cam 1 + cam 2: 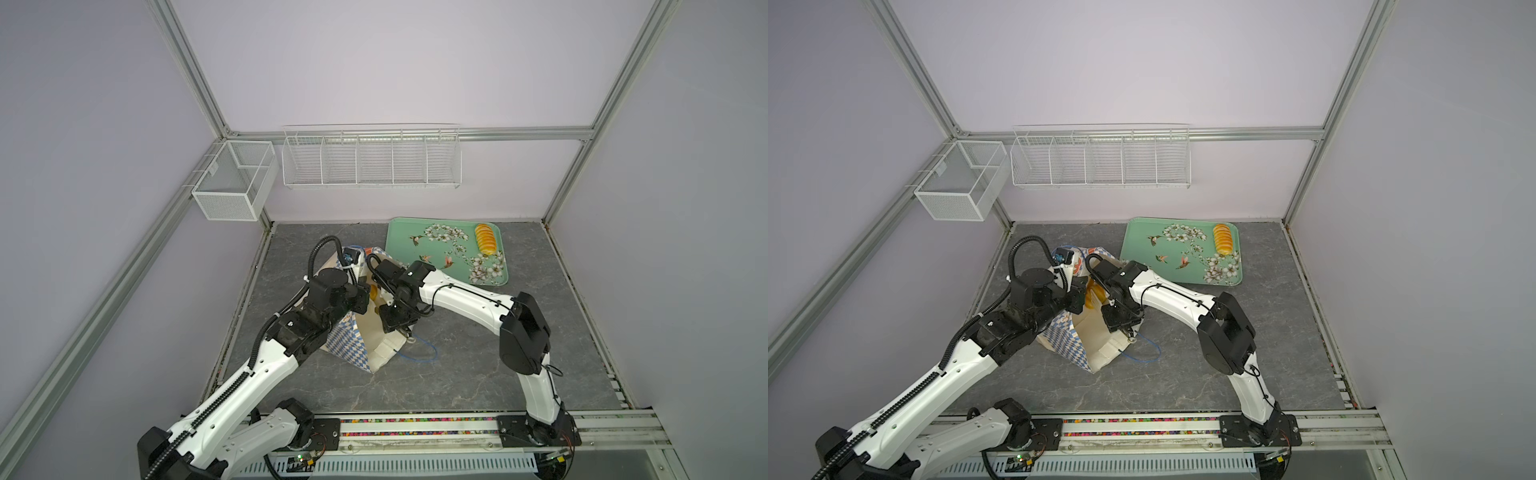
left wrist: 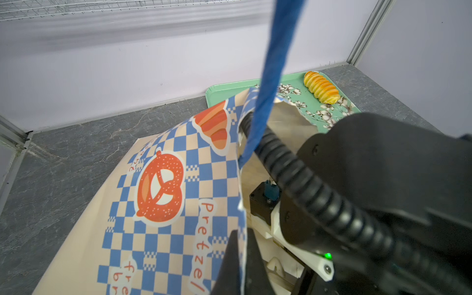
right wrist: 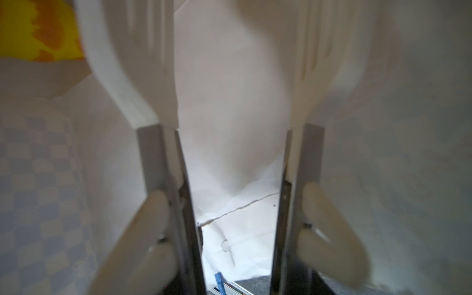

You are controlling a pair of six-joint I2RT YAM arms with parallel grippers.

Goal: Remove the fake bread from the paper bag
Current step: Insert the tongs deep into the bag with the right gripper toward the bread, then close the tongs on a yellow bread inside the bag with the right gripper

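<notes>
- Cream paper bag (image 1: 348, 347) (image 1: 1068, 347) with blue-and-white checker print and orange-red pretzel pictures is lying tilted on the grey marbled tabletop (image 1: 457, 374). Its pale inside is showing in both top views.
- Left gripper (image 2: 241, 246) is pinching the paper bag's rim, jaws closed tight on the paper. Only the left wrist view is showing this grip; the top views are giving just the black wrist over the bag.
- Right gripper (image 3: 236, 217) is reaching into the bag's mouth, clamped on a pair of metal tongs (image 3: 163, 158). In the right wrist view, cream fingers (image 3: 153, 217) are pressing the outside of both steel arms. The white plastic tips are standing apart, with pale paper showing between them.
- One long, ribbed, golden-orange fake bread (image 1: 485, 244) (image 1: 1222, 238) (image 2: 322, 87) is lying on the green flowered tray (image 1: 399, 245), just behind the bag.
- More bread is sitting inside the bag: an orange patch (image 1: 374, 292) (image 1: 1092, 297) between the two wrists, and a blurred yellow-orange lump (image 3: 33, 30) beside the tongs' tips.
- One thin blue cord handle (image 2: 270, 76) is rising taut from the bag's rim. Another (image 1: 424, 353) is lying slack on the tabletop beside the bag's mouth.
</notes>
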